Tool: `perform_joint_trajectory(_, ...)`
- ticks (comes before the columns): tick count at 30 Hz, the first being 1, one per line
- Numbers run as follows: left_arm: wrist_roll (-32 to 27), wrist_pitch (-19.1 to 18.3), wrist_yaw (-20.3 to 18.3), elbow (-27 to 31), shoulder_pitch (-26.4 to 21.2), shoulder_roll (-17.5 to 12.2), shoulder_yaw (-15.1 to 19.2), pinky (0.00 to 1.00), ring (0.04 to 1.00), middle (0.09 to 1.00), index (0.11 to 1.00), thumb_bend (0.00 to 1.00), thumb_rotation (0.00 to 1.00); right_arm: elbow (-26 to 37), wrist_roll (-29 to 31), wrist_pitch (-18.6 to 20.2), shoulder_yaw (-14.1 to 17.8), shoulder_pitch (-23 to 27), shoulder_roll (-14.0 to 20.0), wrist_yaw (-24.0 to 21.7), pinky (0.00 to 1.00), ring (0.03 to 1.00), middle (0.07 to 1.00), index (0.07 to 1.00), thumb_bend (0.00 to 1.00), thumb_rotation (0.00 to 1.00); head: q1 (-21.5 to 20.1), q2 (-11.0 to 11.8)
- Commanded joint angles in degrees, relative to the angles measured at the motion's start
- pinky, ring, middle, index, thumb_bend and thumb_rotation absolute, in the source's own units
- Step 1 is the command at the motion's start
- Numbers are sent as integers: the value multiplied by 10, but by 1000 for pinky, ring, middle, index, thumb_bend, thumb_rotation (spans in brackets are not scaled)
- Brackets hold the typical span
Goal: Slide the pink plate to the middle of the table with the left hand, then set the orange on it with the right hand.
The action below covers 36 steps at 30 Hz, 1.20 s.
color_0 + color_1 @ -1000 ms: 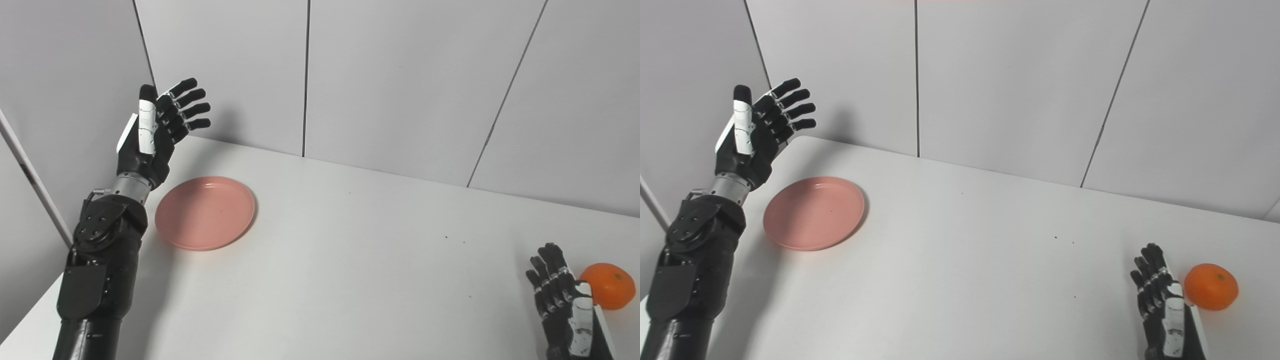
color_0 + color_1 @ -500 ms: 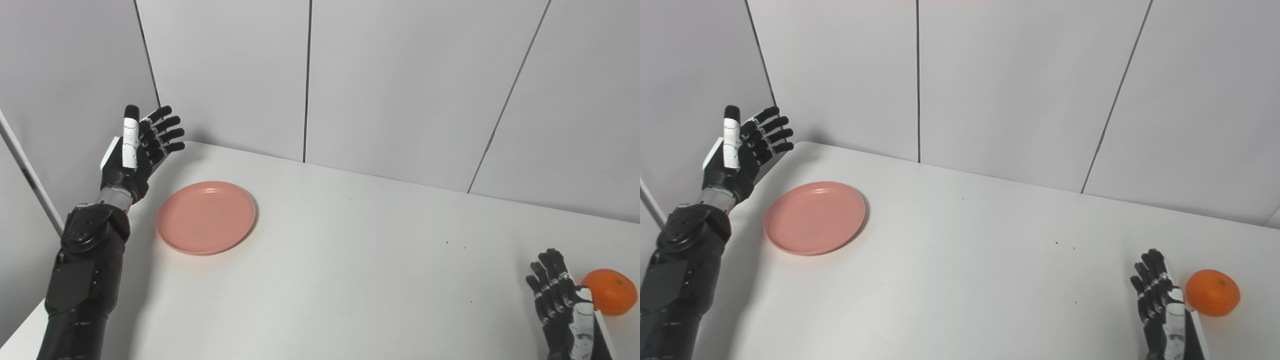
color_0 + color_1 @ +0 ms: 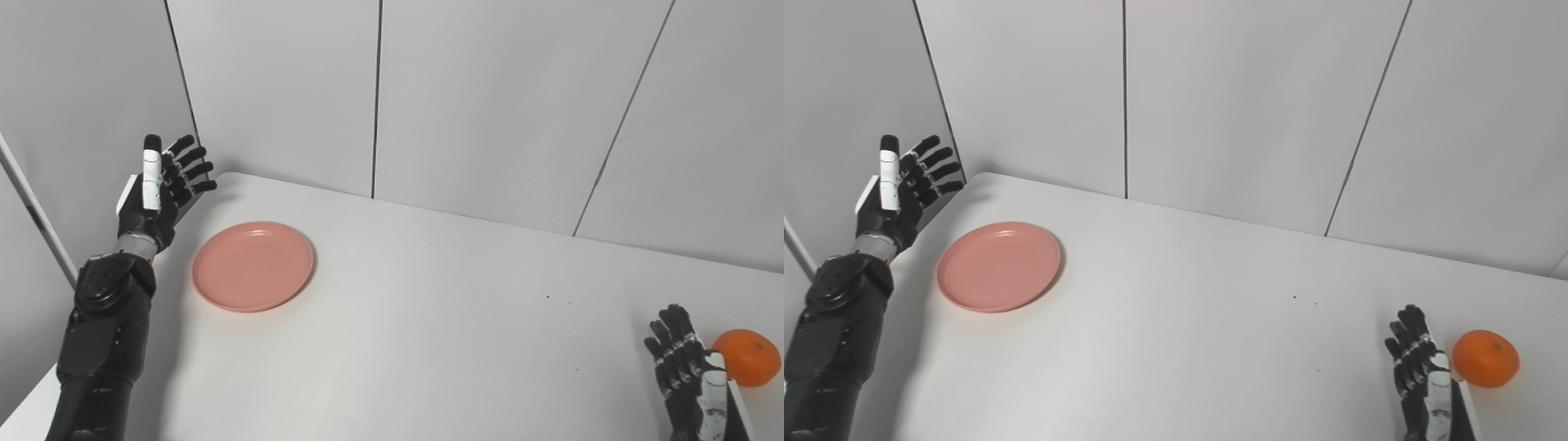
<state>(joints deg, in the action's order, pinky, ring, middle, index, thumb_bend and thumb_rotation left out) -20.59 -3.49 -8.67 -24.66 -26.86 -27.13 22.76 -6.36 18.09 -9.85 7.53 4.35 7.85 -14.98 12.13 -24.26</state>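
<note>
Item, table: white, backed by grey wall panels. Item, plate: pink, shallow, lying flat near the table's far left corner, well short of the middle and touched by nothing. Item, orange: at the near right edge, well apart from the plate. Item, left hand: raised off the table to the left of the plate, beyond its rim, fingers spread and holding nothing, palm turned toward the plate. Item, right hand: low at the near right, just beside the orange, fingers extended and grasping nothing (whether it touches the fruit we cannot tell). We judge the step in hand to be the approach for the slide, with no part of the task yet done. To do it well, we would lower the left hand until the fingers meet the plate's left rim low down, near the tabletop, then push steadily toward the centre; a contact set high on the rim may tip the plate, and an off-centre push may spin it aside. The right hand should wait by the orange until the plate is set.
</note>
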Motion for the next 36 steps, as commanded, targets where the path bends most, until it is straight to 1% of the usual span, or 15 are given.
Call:
perform_joint_trajectory(1,-3,23,-3,5,-26,-15,3,705,802,847,838,962,1000,-70,6,-10,-4,-57,-14,-10,1000,991,985,971,806,998,1,-2)
perform_joint_trajectory(3,-2,28,-7,-7,-26,-14,1,715,806,852,837,967,1000,-68,4,-8,-5,-57,-14,-8,1000,989,983,968,805,999,1,-2)
perform_joint_trajectory(6,5,32,1,-14,-24,-9,-2,729,804,848,839,977,1000,-66,6,-4,-4,-58,-14,-6,1000,988,981,964,807,996,1,-5)
perform_joint_trajectory(8,8,40,-1,-24,-23,-7,-4,732,810,850,849,986,1000,-64,6,-3,-4,-59,-14,-6,1000,988,981,964,806,994,2,-6)
perform_joint_trajectory(11,7,51,-8,-37,-21,-6,-7,702,788,848,852,996,1000,-62,4,1,-4,-60,-13,-3,1000,988,981,964,809,996,3,-8)
perform_joint_trajectory(13,5,53,-9,-42,-18,-4,-8,696,792,852,860,1000,1000,-62,4,0,-4,-60,-12,-5,1000,989,981,964,804,1000,4,-8)
perform_joint_trajectory(17,-2,62,-15,-65,-18,0,-6,713,791,845,865,970,1000,-61,7,3,-4,-61,-12,-6,1000,990,982,965,795,1000,4,-10)
perform_joint_trajectory(19,-7,72,-26,-89,-21,-1,-5,724,783,856,858,969,996,-59,7,3,-4,-62,-12,-5,1000,989,980,963,794,998,3,-11)
perform_joint_trajectory(21,-9,83,-33,-110,-24,-2,-4,715,774,844,845,980,983,-58,6,3,-5,-63,-12,-5,1000,990,981,965,792,1000,2,-11)
perform_joint_trajectory(22,-9,90,-37,-131,-28,-4,-4,713,773,842,843,982,981,-57,6,2,-5,-63,-11,-5,1000,991,982,965,792,1000,2,-12)
perform_joint_trajectory(24,-12,106,-46,-171,-35,-7,-4,667,752,807,828,999,961,-56,7,3,-5,-64,-12,-5,1000,993,984,963,793,999,1,-12)
perform_joint_trajectory(28,-19,140,-66,-243,-50,-11,-1,636,726,776,807,1000,940,-51,7,5,-5,-66,-12,-5,1000,992,984,963,794,1000,-1,-15)
perform_joint_trajectory(30,-23,154,-77,-278,-58,-14,1,635,713,770,810,1000,931,-49,7,6,-6,-67,-12,-4,1000,991,983,962,795,1000,-1,-15)
perform_joint_trajectory(32,-26,167,-84,-301,-62,-15,2,616,698,760,801,1000,934,-46,8,8,-6,-68,-12,-4,1000,993,984,964,793,1000,-2,-16)
perform_joint_trajectory(36,-32,184,-100,-322,-66,-14,3,596,690,754,799,1000,934,-44,8,9,-6,-68,-11,-4,1000,996,986,967,789,1000,-2,-16)
